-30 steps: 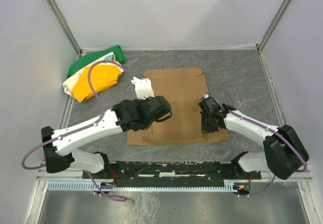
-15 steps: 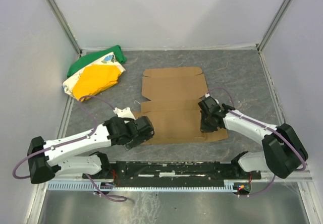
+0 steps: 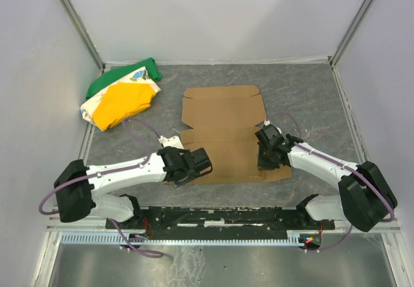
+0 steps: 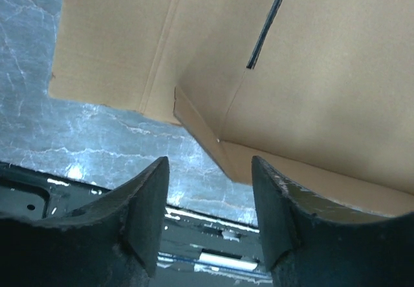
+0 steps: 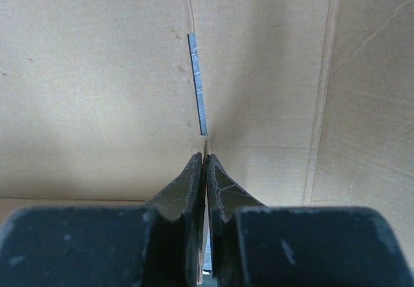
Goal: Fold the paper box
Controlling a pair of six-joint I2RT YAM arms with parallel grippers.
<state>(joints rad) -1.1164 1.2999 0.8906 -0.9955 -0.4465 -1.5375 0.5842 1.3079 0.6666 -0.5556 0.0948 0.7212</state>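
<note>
Box (image 3: 223,132) lies flat and unfolded mid-table (image 3: 310,93), a brown die-cut sheet with its long axis running away from the arm bases. Far flaps are spread on the surface. The near panel sits between my two grippers.

Left gripper (image 3: 197,164) is low at the near-left corner of the sheet. On the left wrist camera I see that gripper (image 4: 210,167) spread wide with nothing between the fingers (image 4: 145,203). Cardboard fills the top of that view. A narrow strip along the near edge is creased and slightly raised right in front of the gap. A dark slot (image 4: 266,25) is cut further in. Marbled grey tabletop shows below the corner.

Right gripper (image 3: 264,161) is down on the right side of the near panel, over the sheet. On the right wrist camera the gripper (image 5: 205,158) has its fingers (image 5: 187,183) pressed together, tips against the cardboard just below the end of a thin slit (image 5: 197,83). I can't tell whether any card is caught between them. A crease line runs up the sheet to the right of the tips.

Cloth bundle (image 3: 119,96), green, yellow and white, lies in the far-left corner, well apart from the box and both arms.
</note>
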